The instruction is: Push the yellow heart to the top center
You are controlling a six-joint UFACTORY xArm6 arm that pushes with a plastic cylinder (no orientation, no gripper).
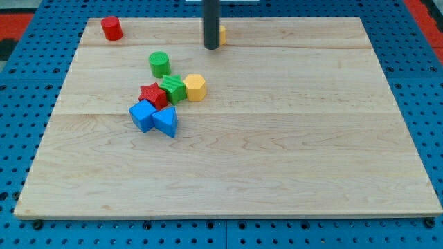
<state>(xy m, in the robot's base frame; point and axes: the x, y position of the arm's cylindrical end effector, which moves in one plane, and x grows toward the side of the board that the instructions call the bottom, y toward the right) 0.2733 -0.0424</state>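
The yellow heart (221, 34) lies at the view's top centre of the wooden board (277, 138), mostly hidden behind my rod; only its right edge shows. My tip (211, 47) rests on the board just left of and in front of the heart, touching or nearly touching it.
A red cylinder (111, 28) stands at the top left corner. A green cylinder (159, 63) sits left of centre. Below it lies a cluster: a green block (173, 88), a yellow hexagonal block (195, 87), a red star (153, 95), a blue block (142, 115) and a blue triangle (166, 121).
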